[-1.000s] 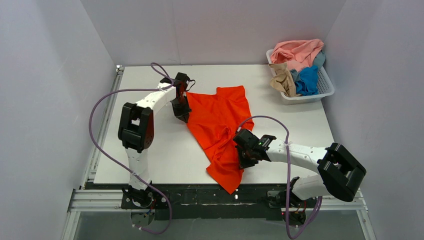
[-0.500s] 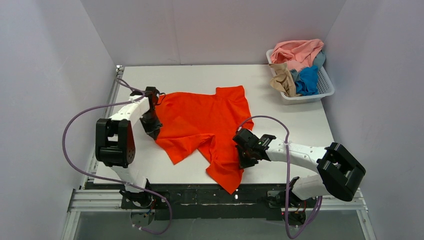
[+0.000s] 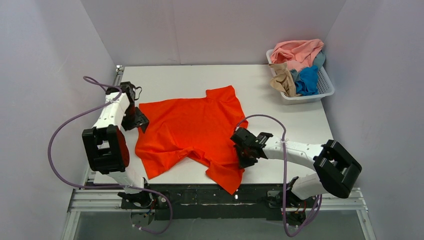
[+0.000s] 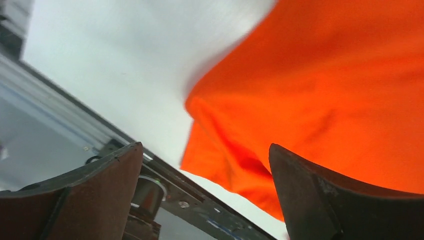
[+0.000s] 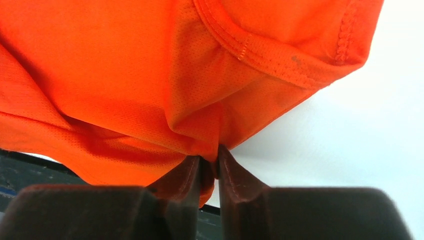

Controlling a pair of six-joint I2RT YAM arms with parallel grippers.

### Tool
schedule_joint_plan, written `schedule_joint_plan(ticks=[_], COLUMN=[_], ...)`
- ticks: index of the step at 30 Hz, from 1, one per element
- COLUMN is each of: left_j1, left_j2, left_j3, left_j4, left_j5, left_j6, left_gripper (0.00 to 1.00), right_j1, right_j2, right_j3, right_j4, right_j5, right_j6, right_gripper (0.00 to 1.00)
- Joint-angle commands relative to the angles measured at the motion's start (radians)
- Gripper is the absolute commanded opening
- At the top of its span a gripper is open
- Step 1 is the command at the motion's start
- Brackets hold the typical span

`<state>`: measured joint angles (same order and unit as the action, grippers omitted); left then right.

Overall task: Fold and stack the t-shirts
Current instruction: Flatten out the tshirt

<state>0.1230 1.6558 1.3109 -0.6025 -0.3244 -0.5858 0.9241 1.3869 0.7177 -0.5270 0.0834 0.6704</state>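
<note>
The orange-red t-shirt [image 3: 190,130] lies spread over the middle of the white table [image 3: 175,77], and one corner hangs over the front edge. My left gripper [image 3: 138,120] is open at the shirt's left edge with nothing between its fingers. The left wrist view shows those jaws [image 4: 205,145] wide apart and the shirt [image 4: 325,75] just beyond them. My right gripper [image 3: 245,152] pinches the shirt's lower right part. In the right wrist view its jaws [image 5: 210,154] stand almost together with a fold of the shirt [image 5: 125,65] between them.
A white slatted basket [image 3: 320,95] at the back right corner holds a pink t-shirt [image 3: 297,52], a tan one [image 3: 283,80] and a blue one [image 3: 307,80]. Grey walls close in three sides. A metal rail runs along the table's left edge.
My left gripper pulled the shirt's edge to the left, spreading the cloth flat, then opened and let it go. My right gripper has stayed in place on the cloth.
</note>
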Motion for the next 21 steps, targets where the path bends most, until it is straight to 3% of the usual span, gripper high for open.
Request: schedule_joint_plan(ticks=[1,4,6,7,14,21], left_j1=[-0.003,-0.013,-0.021,-0.023,-0.023,-0.022], left_j2=[-0.075,-0.11,-0.096,-0.079,0.095,0.32], left_j3=[0.04,-0.021,-0.057,-0.065,-0.029,0.117], left_j4=[-0.085,0.039,0.109,0.13,0.193,0.164], left_j5=[0.24,0.518,0.633,0.668,0.693,0.696], left_j6=[0.038,0.043,0.03,0.026,0.036,0.061], left_gripper=[0.98,0.98,0.98,0.98,0.98,0.98], right_j1=[-0.002,-0.006,-0.018,-0.028,-0.204,-0.301], right_j2=[0.011,-0.016,-0.031,-0.034,0.129,0.495], right_j3=[0.074,0.168,0.247,0.281,0.488,0.778], right_j4=[-0.126,-0.174,-0.189,-0.187,0.038,0.011], right_j5=[0.101,0.134,0.159,0.171,-0.02,-0.12], right_j6=[-0.035,-0.056,-0.083,-0.101,-0.196,-0.222], right_gripper=[0.37,0.59,0.76,0.8,0.85,0.83])
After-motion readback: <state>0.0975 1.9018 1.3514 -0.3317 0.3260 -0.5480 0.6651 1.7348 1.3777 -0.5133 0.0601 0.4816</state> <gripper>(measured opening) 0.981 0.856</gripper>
